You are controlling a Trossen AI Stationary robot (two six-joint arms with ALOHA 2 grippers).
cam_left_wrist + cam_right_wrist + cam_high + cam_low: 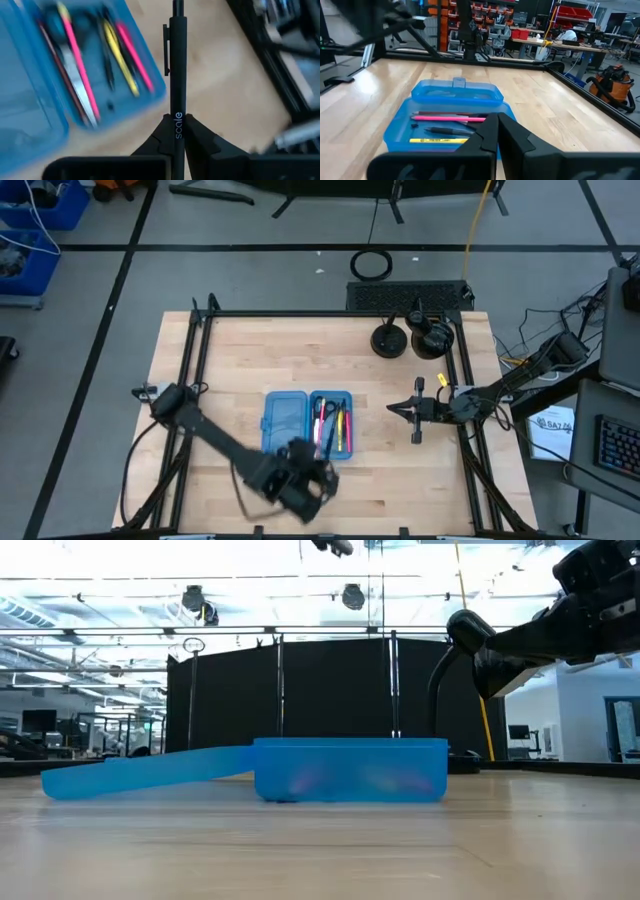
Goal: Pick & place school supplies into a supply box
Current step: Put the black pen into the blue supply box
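left pincer (pixel 177 131): clamped on a black pen (pixel 176 65), grip near the pen's end, rest of the barrel sticking out ahead; clip visible on the barrel, white lettering at the grip point
left arm position: over the near edge of the counter (pixel 400 490), just off the near end of the box's filled half
box (pixel 306 423): blue case lying open mid-counter, two halves side by side; from the low camera the filled half (pixel 350 770) stands as a tray, the other half (pixel 140 773) lies out flat beside it
box contents: pink pens (pixel 448 118), yellow pen (pixel 437 140), dark pen, all lengthwise in the half nearer the right arm; pale blades beside the pink pen in the left wrist view look like scissors, too blurred to be sure
other half: nothing visible in it
right pincer (pixel 495 137): fingers shut together, holding nothing
right arm position: parked at the right side of the counter, pointing at the box, well apart from it
black round objects (pixel 412 336): far right corner of the counter, away from the box
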